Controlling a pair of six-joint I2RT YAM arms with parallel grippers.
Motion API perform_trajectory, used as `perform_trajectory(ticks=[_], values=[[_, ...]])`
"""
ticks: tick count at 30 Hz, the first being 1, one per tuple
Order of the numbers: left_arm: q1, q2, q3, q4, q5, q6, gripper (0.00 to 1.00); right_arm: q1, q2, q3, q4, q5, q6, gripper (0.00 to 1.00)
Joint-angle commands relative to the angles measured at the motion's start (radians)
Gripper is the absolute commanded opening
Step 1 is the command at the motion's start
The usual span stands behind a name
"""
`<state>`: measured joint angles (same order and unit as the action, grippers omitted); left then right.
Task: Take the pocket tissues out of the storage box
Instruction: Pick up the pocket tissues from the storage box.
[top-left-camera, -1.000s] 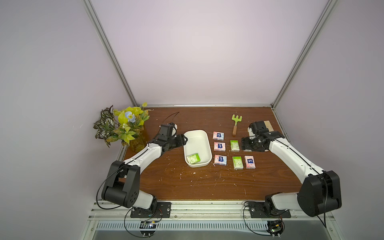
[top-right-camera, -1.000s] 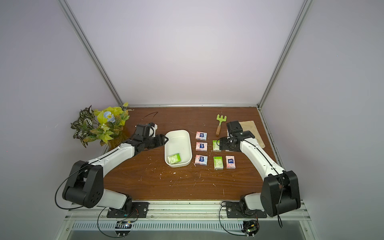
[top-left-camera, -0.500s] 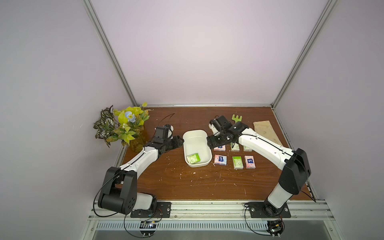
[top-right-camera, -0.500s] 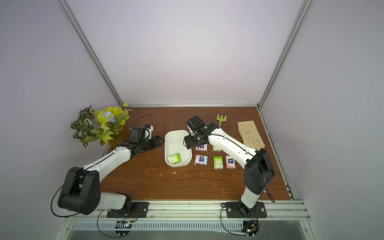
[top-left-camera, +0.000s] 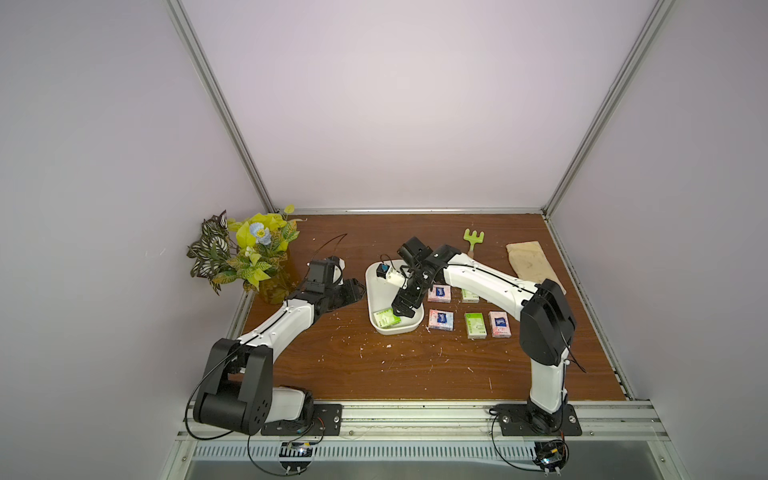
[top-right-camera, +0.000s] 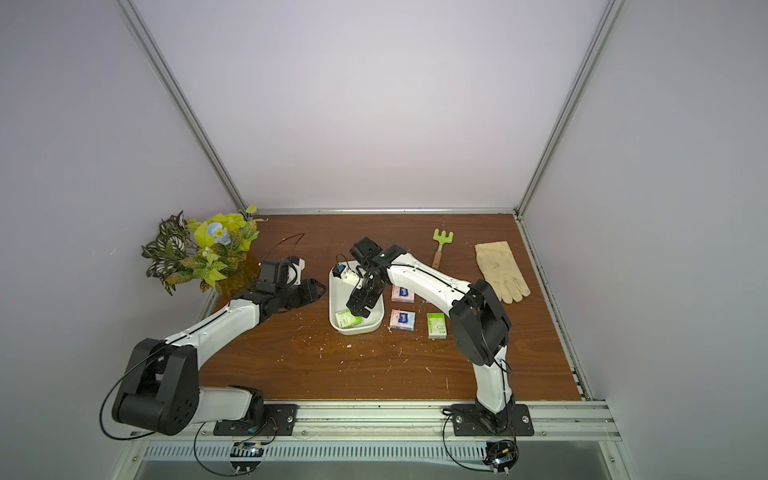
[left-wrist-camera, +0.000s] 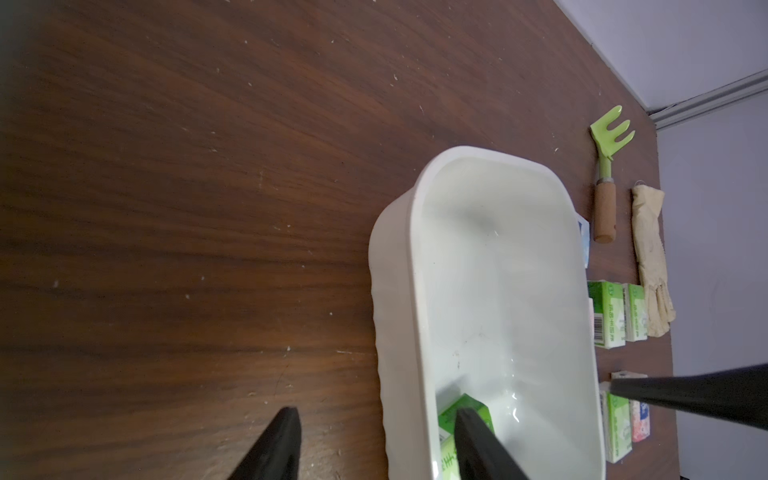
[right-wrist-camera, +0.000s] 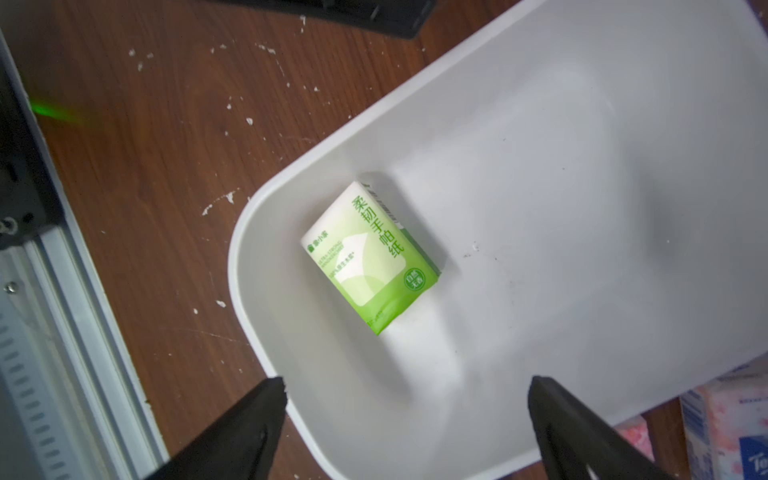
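The right pincer (top-left-camera: 404, 309) has swung clear across in the last second. It was out at the right by the glove (top-right-camera: 500, 270), half a second ago it was at the right rim of the box (top-left-camera: 399, 331), and now it hangs over the box's middle with its tips pointing down toward the near end. Its jaws stand wide and hold nothing. The green packet (top-left-camera: 386, 319) lies flat on the box floor at the near end, just ahead of the tips and untouched. From the right wrist it sits askew, beyond and between the two fingers. It has not moved in that second.

With the arm gone from that side, the glove now shows whole in a top view, beside the rake (top-left-camera: 473, 240). The arm now covers part of the packets (top-left-camera: 441, 319) laid in rows on the desk (top-left-camera: 374, 365) right of the box. Five still show, pink and green, and none has shifted.

The left pincer (top-left-camera: 351, 291) has stayed at the box's left side. From the left wrist its two fingers stand part open with the box wall showing between them. It holds nothing, and I cannot tell whether either finger touches the box.
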<state>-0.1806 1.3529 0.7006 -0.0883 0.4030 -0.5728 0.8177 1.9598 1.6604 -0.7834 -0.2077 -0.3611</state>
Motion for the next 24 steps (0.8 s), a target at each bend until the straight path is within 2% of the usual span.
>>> perform_trajectory(ticks=[1,11,24], values=[[0.011,-0.014,0.005,-0.034,0.003,0.001,0.55,0.016,0.014,0.059,-0.004,0.009,-0.16,0.95],[0.011,-0.007,0.003,-0.043,-0.013,0.004,0.55,0.117,0.045,0.026,0.019,0.068,-0.355,0.91],[0.012,-0.009,0.01,-0.063,-0.027,0.014,0.55,0.115,0.192,0.157,-0.047,0.002,-0.456,0.85]])
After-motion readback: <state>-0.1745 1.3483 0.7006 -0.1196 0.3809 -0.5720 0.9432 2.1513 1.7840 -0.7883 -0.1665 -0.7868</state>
